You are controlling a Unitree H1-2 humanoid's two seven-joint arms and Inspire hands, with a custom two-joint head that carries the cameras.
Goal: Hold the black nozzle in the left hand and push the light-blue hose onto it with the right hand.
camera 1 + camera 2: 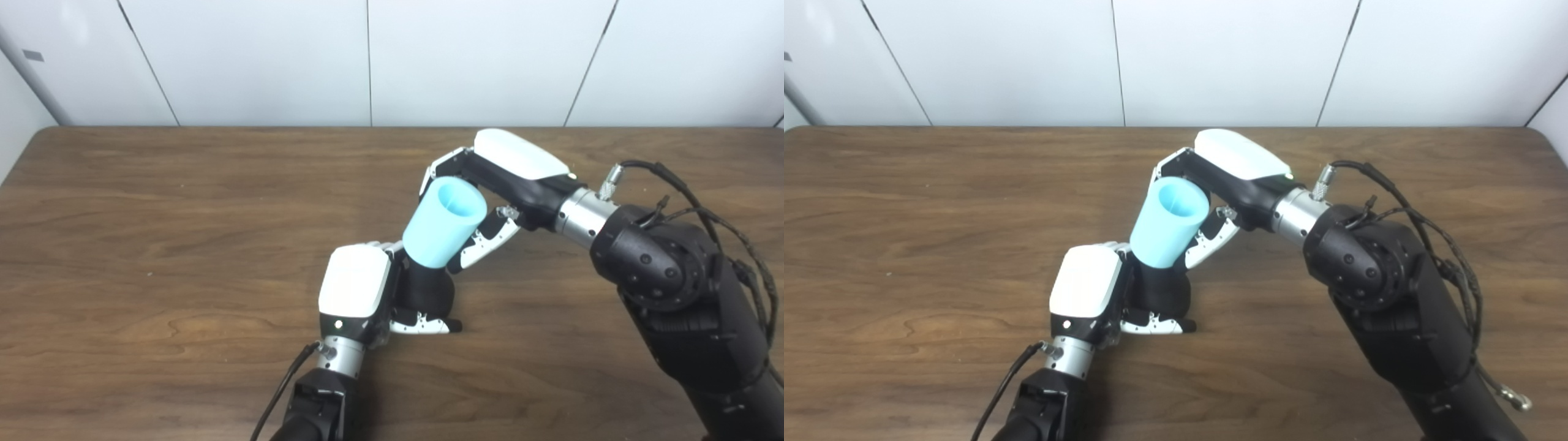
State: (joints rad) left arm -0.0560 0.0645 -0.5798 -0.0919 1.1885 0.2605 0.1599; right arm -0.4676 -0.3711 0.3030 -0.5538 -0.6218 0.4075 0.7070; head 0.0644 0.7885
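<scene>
My left hand sits low on the wooden table, its fingers wrapped around the black nozzle. The nozzle stands roughly upright, with its lower body showing between fingers and thumb. A light-blue hose piece, cylinder-shaped and hollow with its open end up, tilts over the nozzle's top and hides it. Its lower end meets the nozzle. My right hand comes in from the right and is shut on the hose, with fingers behind it and the thumb in front.
The table's far edge meets white wall panels. My right forearm, with loose black cables along it, crosses the right side of the table. Bare wood lies to the left.
</scene>
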